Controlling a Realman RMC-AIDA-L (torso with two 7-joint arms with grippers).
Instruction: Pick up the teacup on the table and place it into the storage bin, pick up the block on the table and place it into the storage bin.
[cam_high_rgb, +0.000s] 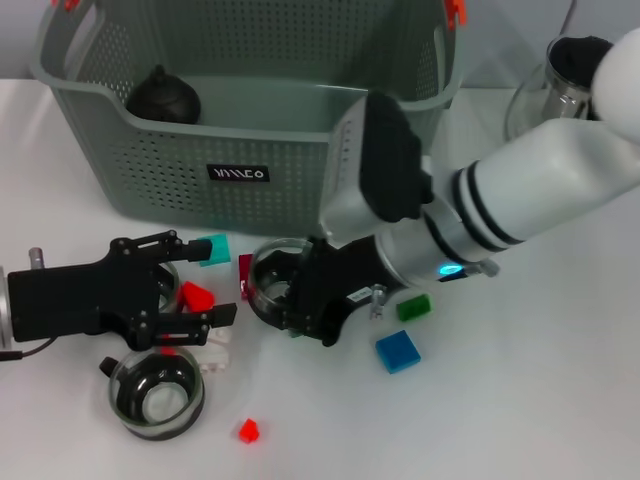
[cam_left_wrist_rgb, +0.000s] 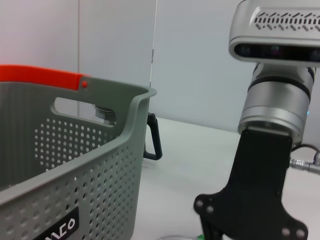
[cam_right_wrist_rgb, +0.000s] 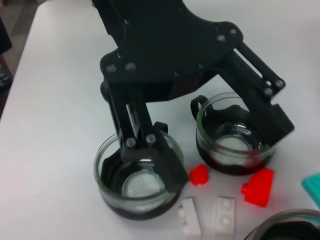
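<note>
The grey-green storage bin (cam_high_rgb: 250, 160) stands at the back, also seen as bin (cam_left_wrist_rgb: 70, 190). Three glass teacups are on the table: one teacup (cam_high_rgb: 272, 285) at my right gripper (cam_high_rgb: 300, 300), one teacup (cam_high_rgb: 155, 392) near the front, and a third teacup (cam_right_wrist_rgb: 232, 137) under my left gripper's far finger. My left gripper (cam_high_rgb: 205, 285) is open, with a red block (cam_high_rgb: 195, 297) between its fingers. In the right wrist view the same left gripper (cam_right_wrist_rgb: 210, 150) spans both cups, and the red block (cam_right_wrist_rgb: 258, 187) lies beyond its tips.
A black teapot (cam_high_rgb: 162, 97) sits inside the bin. Loose blocks lie around: teal (cam_high_rgb: 212, 248), green (cam_high_rgb: 413, 307), blue (cam_high_rgb: 398, 351), small red (cam_high_rgb: 248, 430) and white (cam_high_rgb: 215, 355). A glass pitcher (cam_high_rgb: 560, 80) stands at the back right.
</note>
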